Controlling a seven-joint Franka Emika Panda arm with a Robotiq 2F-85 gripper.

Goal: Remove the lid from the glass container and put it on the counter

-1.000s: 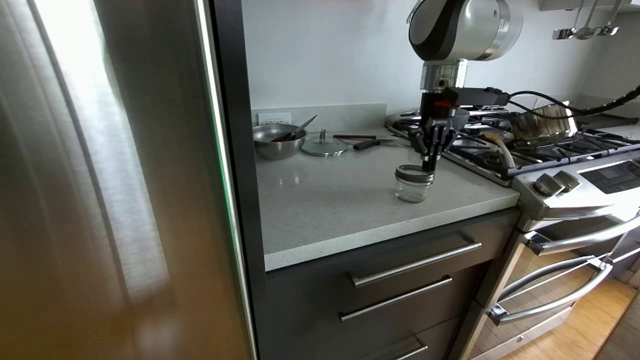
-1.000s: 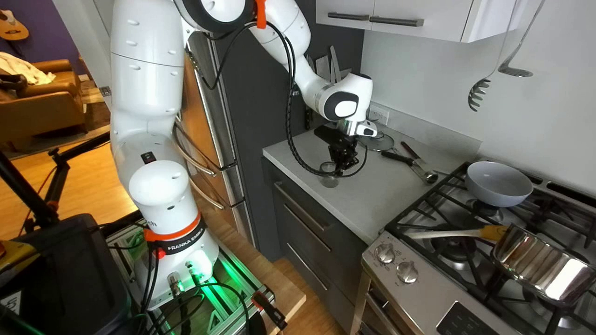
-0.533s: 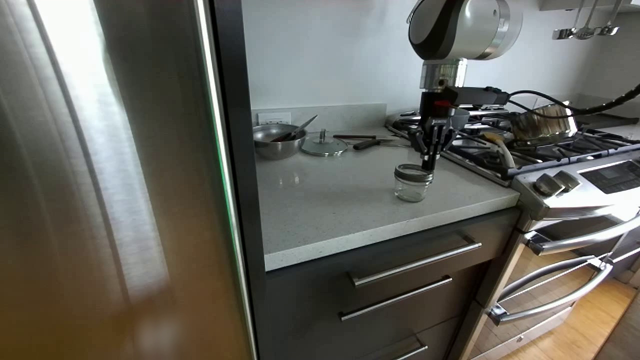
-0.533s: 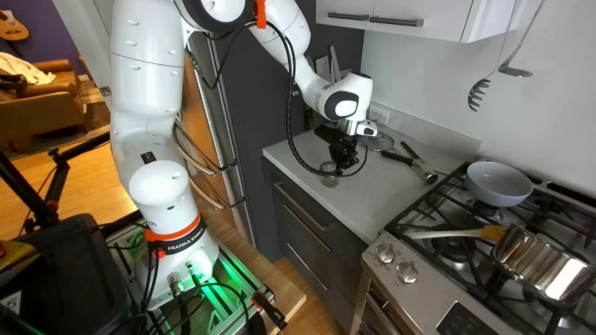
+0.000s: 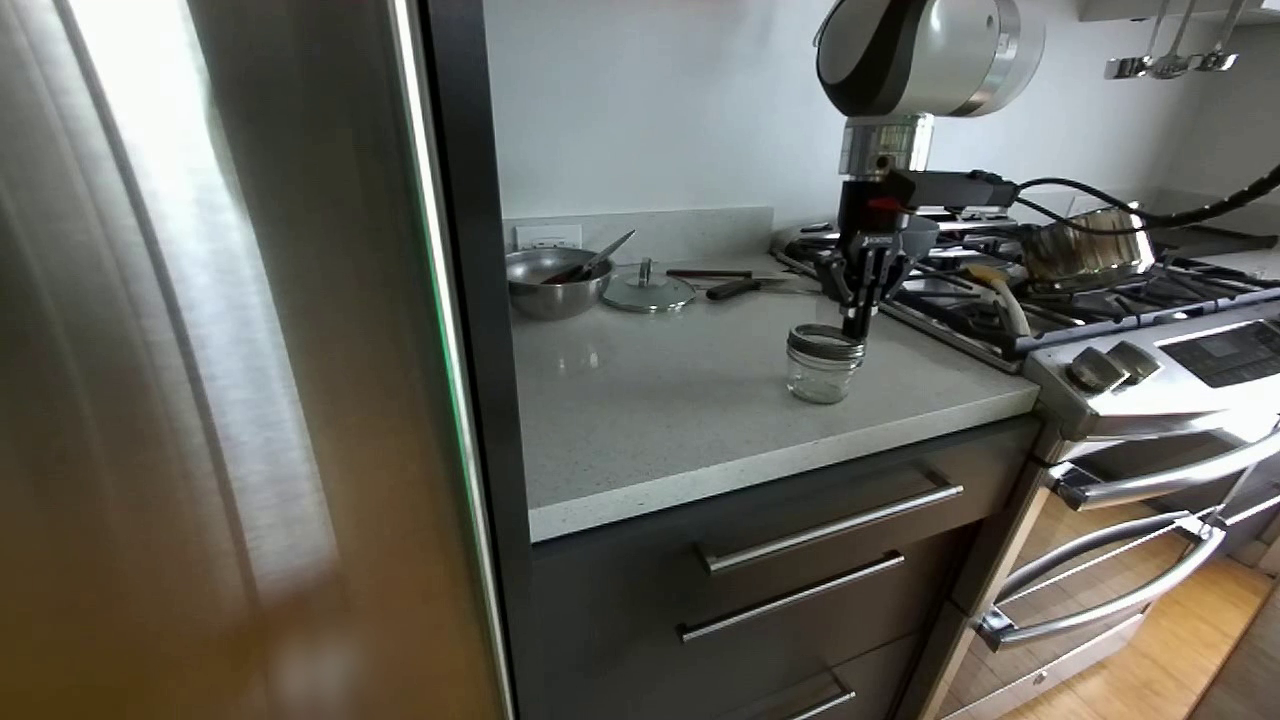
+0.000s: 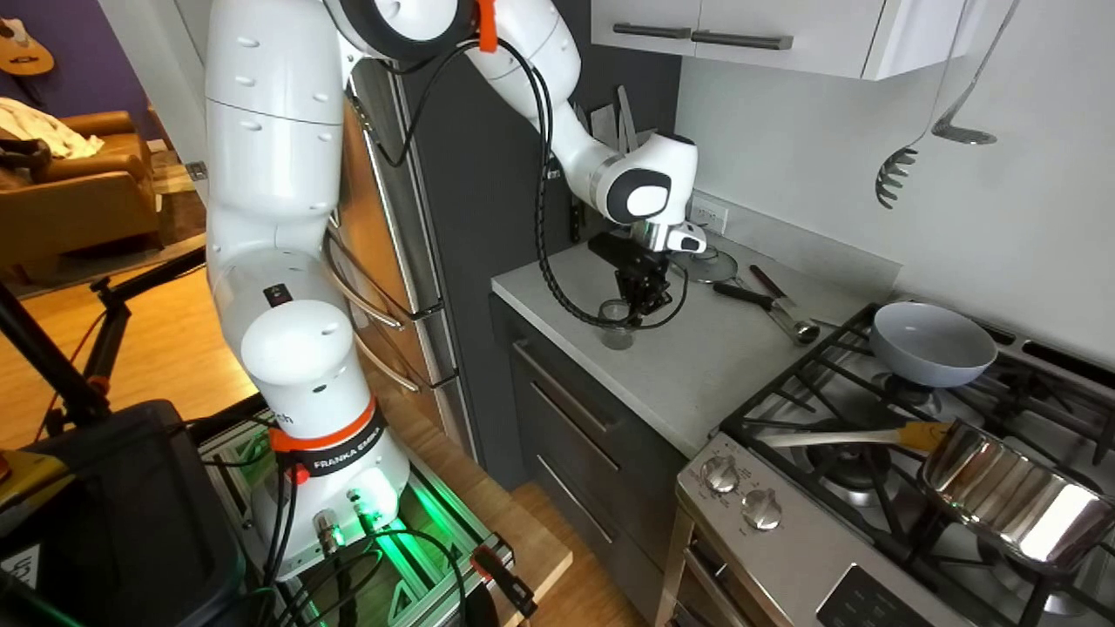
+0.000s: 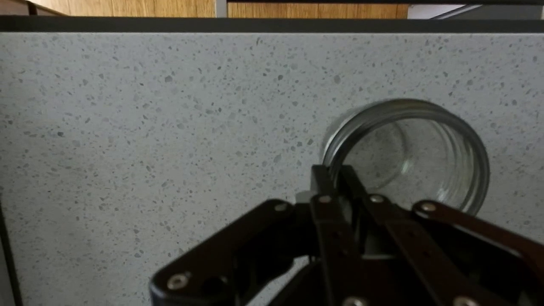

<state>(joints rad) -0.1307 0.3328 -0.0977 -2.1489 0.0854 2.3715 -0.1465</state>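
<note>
Glass container (image 5: 818,381) — clear, glossy | lid (image 5: 826,350) — dull metal | counter (image 7: 170,119): smooth speckled stone | saucepan (image 6: 1015,498): mirror-polished metal

Base (image 6: 309,498): White and rounded, ringed by an orange band (image 6: 340,437) above a black strip (image 6: 348,453) lettered "FRANKA" in white; green light (image 6: 376,498) tints its lower front.
Arm (image 6: 277,174): Smooth, white and tubular, dotted with small oval plugs (image 6: 246,80), a black ring (image 6: 409,52) circling a white disc (image 6: 422,16) toward its top.
Wrist (image 5: 955,60): White-shelled, with a curved black panel (image 5: 890,70), a silver collar (image 5: 885,148) below it and a black housing (image 5: 950,190) (a red patch (image 5: 885,205) shows just beside it).
Cables (image 6: 542,200): Black, one stretch braided in look, cinched by a bright orange strap (image 6: 488,26).
End effector (image 7: 335,172): Black angular links (image 7: 233,248), pale round screw heads (image 7: 178,281) and two slim, squared fingers (image 7: 321,180).
</note>
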